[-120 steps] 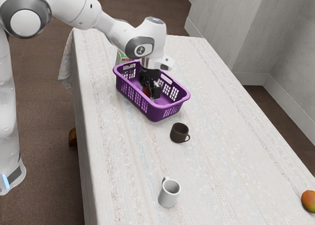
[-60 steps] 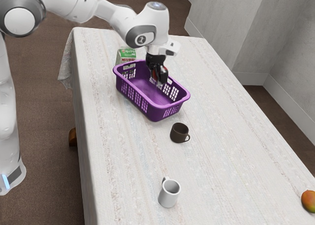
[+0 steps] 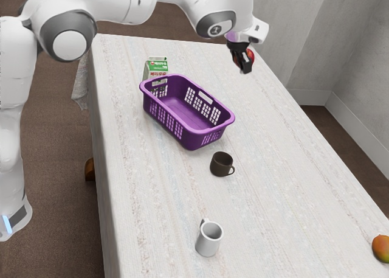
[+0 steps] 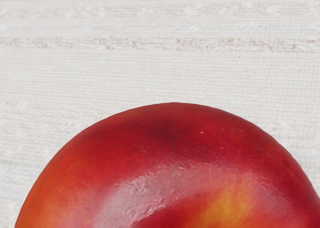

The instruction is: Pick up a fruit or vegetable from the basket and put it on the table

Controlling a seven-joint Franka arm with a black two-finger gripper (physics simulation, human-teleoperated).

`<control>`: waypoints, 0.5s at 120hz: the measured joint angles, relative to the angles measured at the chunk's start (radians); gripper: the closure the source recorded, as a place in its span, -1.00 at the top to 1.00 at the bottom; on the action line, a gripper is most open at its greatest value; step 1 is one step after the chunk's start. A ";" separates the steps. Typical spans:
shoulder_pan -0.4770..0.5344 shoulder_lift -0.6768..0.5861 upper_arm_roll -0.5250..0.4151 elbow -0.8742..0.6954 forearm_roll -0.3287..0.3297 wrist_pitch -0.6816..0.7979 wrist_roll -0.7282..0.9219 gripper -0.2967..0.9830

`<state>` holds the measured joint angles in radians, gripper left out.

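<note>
My gripper (image 3: 244, 60) is up in the air over the table's far part, beyond the basket toward the exterior view's right. It is shut on a red fruit (image 3: 250, 55), part of which is hidden behind the fingers. In the wrist view the same fruit (image 4: 175, 158) looms large, red with orange and yellow patches, with the pale cloth beneath it. The purple basket (image 3: 192, 131) stands on the table (image 3: 292, 187), and no fruit can be seen inside it.
A green and white carton (image 3: 157, 68) stands just behind the basket. A dark mug (image 3: 221, 164) sits in front of the basket, and a white mug (image 3: 208, 239) is nearer the camera. A mango (image 3: 382, 248) lies at the exterior view's right edge.
From down inside the basket, my gripper has risen with the red fruit and moved out past the rim toward the exterior view's upper right. The basket and mugs stayed where they were.
</note>
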<state>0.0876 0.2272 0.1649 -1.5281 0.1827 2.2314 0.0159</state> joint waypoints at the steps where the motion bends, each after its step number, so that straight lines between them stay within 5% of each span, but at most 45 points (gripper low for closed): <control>1: 0.003 0.001 0.000 0.000 -0.002 0.000 0.001 -0.09; 20: 0.011 0.014 0.028 -0.001 -0.028 -0.002 0.028 0.31; 44: -0.009 -0.019 0.037 -0.030 -0.046 -0.004 0.057 0.48; 60: -0.074 -0.173 0.032 -0.167 -0.110 -0.051 -0.200 0.52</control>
<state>0.0139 0.0539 0.1970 -1.6951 0.0730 2.1800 -0.1844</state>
